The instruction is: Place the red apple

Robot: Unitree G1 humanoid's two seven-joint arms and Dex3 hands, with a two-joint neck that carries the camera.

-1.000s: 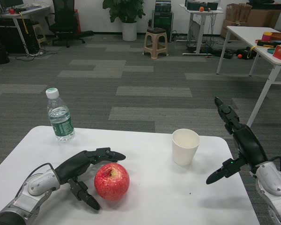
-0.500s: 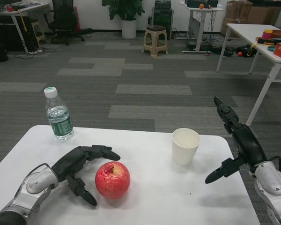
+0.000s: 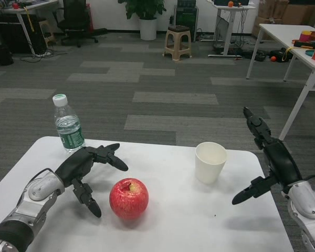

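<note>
Red apple point(image 3: 128, 198) is on the white table point(image 3: 210, 231), just to the right of the left hand point(image 3: 86, 170) and not held by it; a clear gap shows between the fruit and the nearest fingers point(image 3: 89, 202). The apple sits upright, stem hollow facing up, well to the left of the right hand point(image 3: 270, 165).

Largest item: the white table, rounded at its corners, carrying every object noted below and extending under both forearms.

Left hand: low over the table at the left, fingers spread wide and holding nothing. One group of fingers points right above and behind the apple; another points down toward the table surface on the apple's left.

Right hand: raised at the table's right edge, fingers apart, nothing in it. One finger stands upward and another points left and down toward the table.

Clear plastic water bottle point(image 3: 67, 125): white cap, green label, upright, just beyond the left hand near the far left edge of the table.

White paper cup point(image 3: 210, 161): upright, mouth open, to the left of the right hand and right of the apple, apart from both.

Background, beyond both hands: grey carpet floor, a second white table point(image 3: 291, 39) at the far right, a beige stool point(image 3: 177, 44).
</note>
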